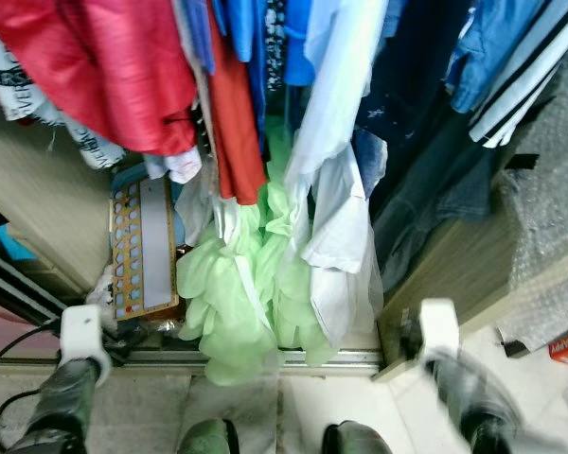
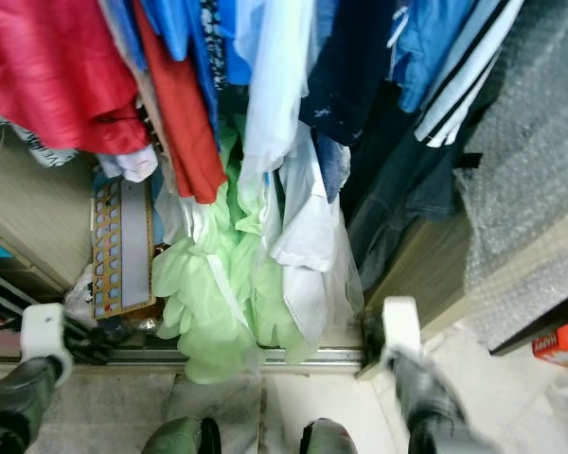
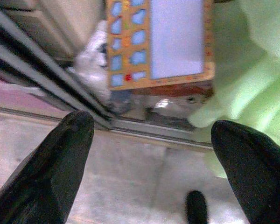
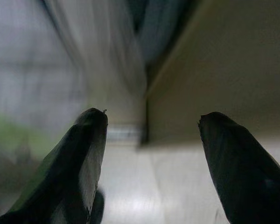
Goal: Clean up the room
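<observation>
Head views: the robot stands at an open wardrobe (image 1: pixel 435 274) packed with hanging clothes: a red garment (image 1: pixel 104 66), an orange one (image 1: pixel 235 123), a pale blue shirt (image 1: pixel 336 104), dark blue items and a striped jacket (image 1: pixel 521 76). A light green dress (image 1: pixel 237 293) spills down to the sliding-door track (image 1: pixel 265 357) at the floor. A framed board with blue shapes (image 1: pixel 142 248) leans inside on the left. Both arms hang low at the picture's bottom corners.

Left wrist view: the left claw (image 3: pixel 154 154) is spread wide and holds nothing, hanging above the tiled floor (image 3: pixel 140 186) by the track, near the board and the green fabric.

Right wrist view: the right claw (image 4: pixel 151 154) is also spread and empty, facing the wardrobe's wooden side panel (image 4: pixel 224 70); this picture is blurred.
</observation>
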Motion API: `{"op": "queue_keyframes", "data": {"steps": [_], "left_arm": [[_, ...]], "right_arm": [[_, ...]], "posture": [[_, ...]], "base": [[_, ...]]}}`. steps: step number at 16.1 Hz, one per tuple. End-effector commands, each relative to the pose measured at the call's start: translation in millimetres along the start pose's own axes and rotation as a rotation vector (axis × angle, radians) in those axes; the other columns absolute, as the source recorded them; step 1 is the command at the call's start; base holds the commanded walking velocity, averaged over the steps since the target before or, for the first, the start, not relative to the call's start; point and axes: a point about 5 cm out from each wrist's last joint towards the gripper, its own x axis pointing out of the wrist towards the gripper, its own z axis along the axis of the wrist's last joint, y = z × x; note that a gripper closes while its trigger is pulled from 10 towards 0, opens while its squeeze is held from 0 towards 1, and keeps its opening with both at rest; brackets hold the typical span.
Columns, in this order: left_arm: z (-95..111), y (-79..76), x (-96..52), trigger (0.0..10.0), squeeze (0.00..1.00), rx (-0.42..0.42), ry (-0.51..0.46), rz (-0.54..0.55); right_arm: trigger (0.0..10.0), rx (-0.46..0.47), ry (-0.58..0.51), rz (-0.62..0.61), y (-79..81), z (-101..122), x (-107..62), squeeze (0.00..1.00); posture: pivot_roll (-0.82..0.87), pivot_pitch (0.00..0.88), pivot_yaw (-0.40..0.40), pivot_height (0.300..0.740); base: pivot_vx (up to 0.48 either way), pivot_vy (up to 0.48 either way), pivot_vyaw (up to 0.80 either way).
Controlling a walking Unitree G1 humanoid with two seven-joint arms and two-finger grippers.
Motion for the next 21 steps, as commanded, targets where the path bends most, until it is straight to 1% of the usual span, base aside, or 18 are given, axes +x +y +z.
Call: {"op": "queue_keyframes", "data": {"steps": [1,2,4,5,6,8,9,10,12,13,14,15,16,18,19,21], "left_arm": [[-9,-3.0,-1.6,10.0,0.00,0.004,0.028,-0.006],[-9,-5.6,-1.5,10.0,0.00,0.004,0.022,-0.014],[-10,-9.2,-2.7,10.0,0.00,-0.001,-0.003,-0.046],[-8,-5.2,-4.3,10.0,0.00,-0.008,-0.036,-0.039],[-5,-3.1,-4.6,10.0,0.00,-0.012,-0.054,-0.033],[11,0.5,-4.7,10.0,0.00,-0.018,-0.138,-0.027],[29,-0.7,-6.4,10.0,0.00,0.001,-0.221,-0.041],[36,-2.9,-7.5,10.0,0.00,0.012,-0.250,-0.052],[50,-12.8,-11.3,10.0,0.00,-0.002,-0.311,-0.082],[51,-14.8,-12.0,10.0,0.00,-0.002,-0.319,-0.087],[57,-21.7,-15.0,10.0,0.00,0.005,-0.352,-0.104],[57,-21.7,-15.0,10.0,0.00,0.005,-0.352,-0.104],[71,-38.1,-23.3,10.0,0.00,0.031,-0.431,-0.145],[78,-49.2,-28.9,10.0,0.00,0.013,-0.479,-0.170],[87,-55.3,-35.0,10.0,0.00,0.023,-0.539,-0.188],[93,-58.4,-40.2,10.0,0.00,0.007,-0.553,-0.189]], "right_arm": [[10.0,0.012,0.071,0.007,1.1,-18,-4.1,0.00],[10.0,0.019,0.052,0.011,2.5,-11,-1.9,0.00],[10.0,0.006,0.004,0.037,5.8,7,2.9,0.00],[10.0,-0.003,-0.036,0.048,6.5,21,5.9,0.00],[10.0,-0.006,-0.054,0.062,7.7,26,6.8,0.00],[10.0,-0.008,-0.103,0.121,14.0,45,9.1,0.00],[10.0,-0.022,-0.137,0.161,19.1,57,8.5,0.00],[10.0,-0.018,-0.156,0.179,21.5,62,7.2,0.00],[10.0,-0.017,-0.200,0.201,25.1,71,-1.5,0.00],[10.0,-0.015,-0.204,0.203,25.4,72,-3.2,0.00],[10.0,-0.021,-0.226,0.197,24.1,74,-9.2,0.00],[10.0,-0.021,-0.226,0.197,24.1,74,-9.2,0.00],[10.0,-0.040,-0.299,0.172,20.5,86,-25.6,0.00],[10.0,-0.042,-0.319,0.188,24.1,89,-36.4,0.00],[10.0,-0.056,-0.328,0.204,27.4,86,-46.9,0.00],[10.0,-0.066,-0.315,0.218,25.1,82,-54.6,0.00]], "posture": [[-0.03,0.083,-0.019,0.740],[-0.03,0.083,-0.019,0.740],[-0.03,0.087,-0.022,0.740],[-0.03,0.093,-0.025,0.740],[-0.03,0.097,-0.025,0.740],[-0.03,0.100,-0.025,0.740],[-0.02,0.102,-0.025,0.740],[-0.02,0.102,-0.025,0.740],[-0.02,0.100,-0.024,0.740],[-0.02,0.099,-0.025,0.740],[-0.02,0.097,-0.023,0.740],[-0.02,0.097,-0.023,0.740],[-0.03,0.091,-0.025,0.740],[-0.03,0.081,-0.025,0.740],[-0.03,0.069,-0.029,0.740],[-0.03,0.047,-0.030,0.740]], "base": [[0.000,0.000,0.00],[0.000,0.000,0.00],[0.000,0.000,0.00],[0.000,0.000,0.00],[0.000,0.000,0.00],[0.000,0.000,0.00],[0.000,0.000,0.00],[0.000,0.000,0.00],[0.000,0.000,0.00],[0.000,0.000,0.00],[0.000,0.000,0.00],[0.000,0.000,0.00],[0.000,0.000,0.00],[0.000,0.000,0.00],[0.000,0.000,0.00],[0.000,0.000,0.00]]}}
